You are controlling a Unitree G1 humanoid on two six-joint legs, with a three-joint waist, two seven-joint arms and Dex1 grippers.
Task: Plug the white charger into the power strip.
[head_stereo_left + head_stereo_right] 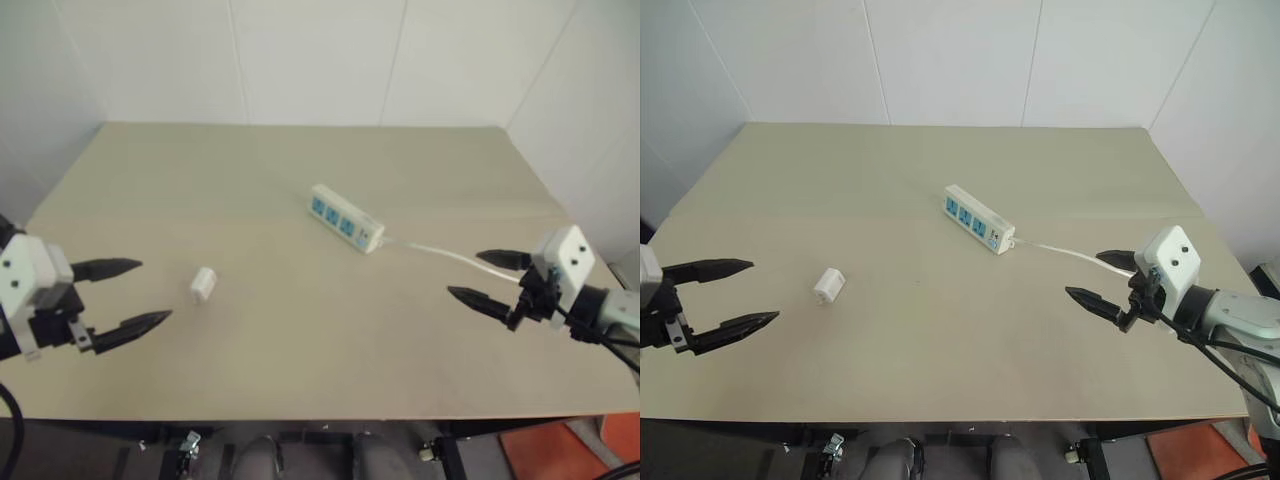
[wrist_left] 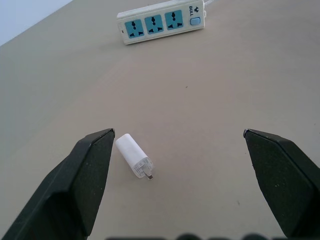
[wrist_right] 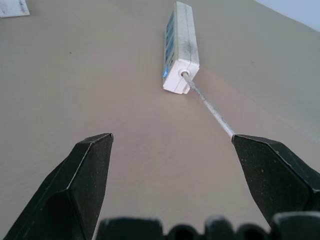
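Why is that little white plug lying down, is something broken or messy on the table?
Nothing looks broken or spilled. The white charger just lies on its side on the table, prongs sticking out sideways, apart from the power strip. The strip sits at a slant, all three blue sockets empty, its cable trailing off.

Beige table [image 1: 300, 360] with charger [image 1: 203, 285], power strip [image 1: 345, 217]
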